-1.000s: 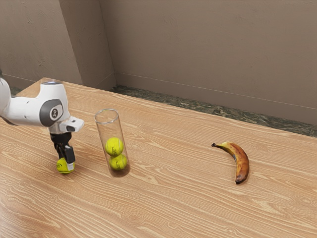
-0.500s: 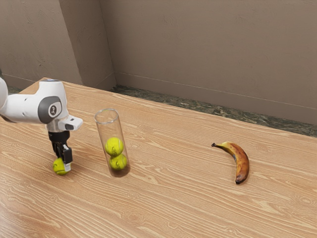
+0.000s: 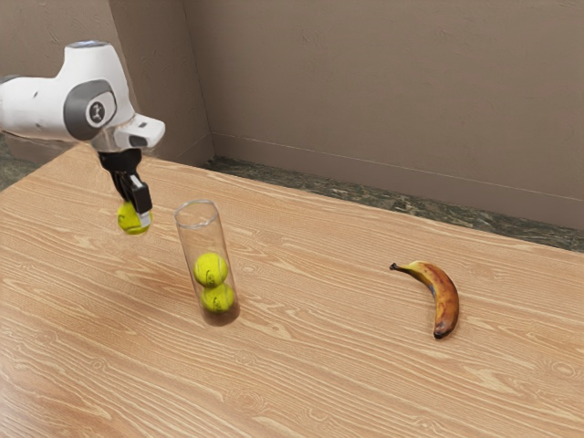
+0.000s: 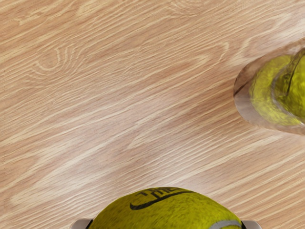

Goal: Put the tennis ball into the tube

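On the table [image 3: 319, 365], the clear tube [image 3: 193, 240] stands with an upper ball [image 3: 211, 267] stacked on a lower ball [image 3: 217, 299], room above! The jaws grip the tennis ball [image 3: 130, 220] from both sides, in the air near the tube. Clear the rim, centre it, lower gently, then release!

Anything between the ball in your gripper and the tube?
Only bare wooden tabletop shows between the tennis ball in my gripper and the tube, in both the exterior and wrist views.

White arm [image 3: 35, 105], grey joint band [image 3: 78, 111], black hand [image 3: 135, 216].
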Robot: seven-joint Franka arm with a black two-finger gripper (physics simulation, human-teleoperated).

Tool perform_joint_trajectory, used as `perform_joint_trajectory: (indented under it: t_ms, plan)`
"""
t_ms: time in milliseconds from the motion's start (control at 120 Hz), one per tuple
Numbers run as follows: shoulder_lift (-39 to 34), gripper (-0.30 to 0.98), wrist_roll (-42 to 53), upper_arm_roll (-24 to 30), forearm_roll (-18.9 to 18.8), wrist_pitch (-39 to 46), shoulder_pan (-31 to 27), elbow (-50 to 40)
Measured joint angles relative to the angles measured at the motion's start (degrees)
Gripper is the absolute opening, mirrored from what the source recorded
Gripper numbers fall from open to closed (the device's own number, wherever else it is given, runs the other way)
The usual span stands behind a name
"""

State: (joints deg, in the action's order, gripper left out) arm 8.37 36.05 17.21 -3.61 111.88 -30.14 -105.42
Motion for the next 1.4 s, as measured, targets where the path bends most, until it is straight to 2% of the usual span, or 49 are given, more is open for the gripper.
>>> perform_joint_trajectory:
  t_ms: [317,600,900,1175,1400]
  plan:
    - [0.6,0.18,-1.1,7.5,1.8,-2.1,0.8,10.7]
    - [3.9,0.22,-2.4,10.7,2.2,-2.7,0.9,12.6]
    - [1.1,0.26,-3.6,12.4,2.5,-4.9,0.7,10.4]
    - [0.6,0.53,-3.8,13.0,3.0,-7.0,0.8,10.1]
    - [-3.7,0.63,-3.6,13.8,2.6,-10.4,0.5,12.1]
